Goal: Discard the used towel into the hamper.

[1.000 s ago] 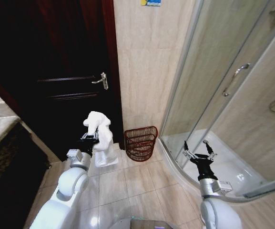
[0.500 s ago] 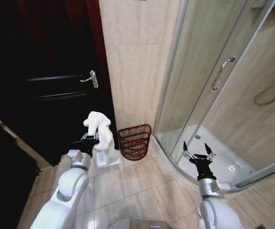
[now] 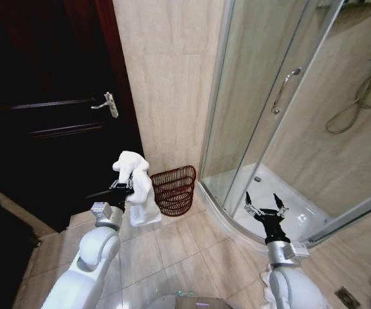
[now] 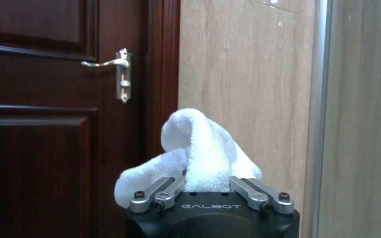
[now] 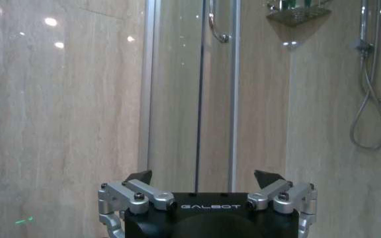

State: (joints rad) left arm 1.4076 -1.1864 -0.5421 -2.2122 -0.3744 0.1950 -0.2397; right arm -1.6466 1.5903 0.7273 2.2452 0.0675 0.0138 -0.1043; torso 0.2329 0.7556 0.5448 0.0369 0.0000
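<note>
The left hand (image 3: 122, 188) is clenched on the white towel (image 3: 137, 187), holding it raised above the tiled floor (image 3: 185, 248), just beside the hamper (image 3: 174, 190). The hamper stands on the floor against the beige wall, between the dark door (image 3: 44, 129) and the shower enclosure (image 3: 281, 129). The right hand (image 3: 265, 207) hangs released, empty, before the shower.

I stand in a bathroom. At my two o'clock a curved glass shower cabin (image 3: 281, 116) holds a hose (image 3: 355, 103); beige tiled wall (image 3: 166, 84) at twelve, dark wooden door (image 3: 50, 116) at ten.
</note>
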